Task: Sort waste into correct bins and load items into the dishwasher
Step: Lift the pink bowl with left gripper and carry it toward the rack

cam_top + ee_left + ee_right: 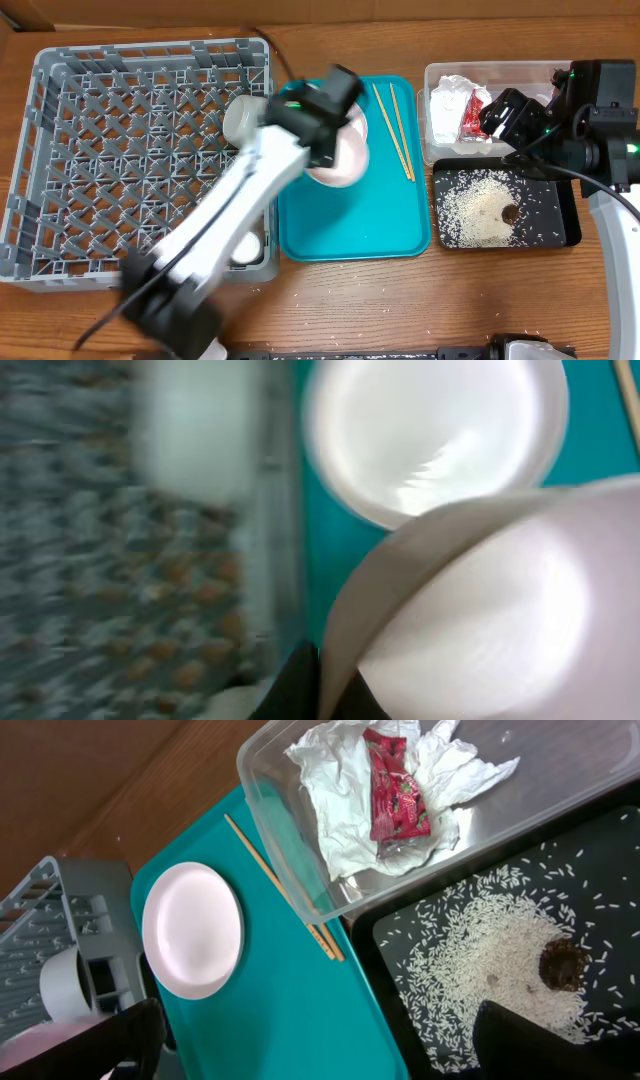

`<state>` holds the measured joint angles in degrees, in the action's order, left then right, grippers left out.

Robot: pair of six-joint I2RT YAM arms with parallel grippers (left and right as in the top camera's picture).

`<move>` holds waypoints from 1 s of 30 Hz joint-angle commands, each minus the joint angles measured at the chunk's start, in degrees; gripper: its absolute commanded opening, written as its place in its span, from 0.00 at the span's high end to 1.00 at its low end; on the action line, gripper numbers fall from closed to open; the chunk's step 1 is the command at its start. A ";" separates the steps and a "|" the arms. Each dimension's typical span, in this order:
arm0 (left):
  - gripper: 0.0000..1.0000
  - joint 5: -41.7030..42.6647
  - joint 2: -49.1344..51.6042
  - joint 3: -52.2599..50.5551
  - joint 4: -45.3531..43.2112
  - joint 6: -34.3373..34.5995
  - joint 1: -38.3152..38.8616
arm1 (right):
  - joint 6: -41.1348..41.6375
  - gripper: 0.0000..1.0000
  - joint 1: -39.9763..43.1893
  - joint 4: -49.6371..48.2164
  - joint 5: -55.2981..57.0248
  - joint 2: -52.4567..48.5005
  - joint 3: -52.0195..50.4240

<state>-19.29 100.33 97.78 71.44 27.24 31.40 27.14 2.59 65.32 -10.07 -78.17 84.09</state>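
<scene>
L claw (330, 100) clamped shut on rim of pinkish plate (480, 610), held above teal tray (350, 225). Another plate (435, 435) lies on tray beneath. Dish rack (120, 150) adjoins tray. Rec: clear rack wall, keep plate level, seat on lattice before release.

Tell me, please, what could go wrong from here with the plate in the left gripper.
1. The left gripper seems to pinch the pinkish plate by its rim alone, tilted above the other plate on the teal tray; a slip could drop it onto that plate.
2. The cup stands in the dish rack by the wall nearest the tray, beside the left arm; carrying the plate across could knock it over.
</scene>
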 commanded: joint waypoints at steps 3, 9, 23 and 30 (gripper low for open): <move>0.96 -15.54 -11.69 1.31 10.91 6.01 -6.14 | -0.20 0.00 0.11 -0.26 0.63 0.02 0.46; 0.96 -32.87 -16.46 -3.10 18.29 15.72 -7.74 | -0.20 0.00 0.11 -0.26 0.63 0.02 0.46; 0.96 -68.57 -6.14 -24.35 6.54 17.55 4.48 | -0.20 0.00 0.11 -0.26 0.63 0.02 0.46; 0.96 -70.29 0.76 -24.35 7.32 16.02 5.53 | -0.20 0.00 0.11 -0.26 0.63 0.02 0.46</move>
<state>-85.89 100.38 73.54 78.24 43.09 37.91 27.14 2.59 65.36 -10.07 -78.17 84.09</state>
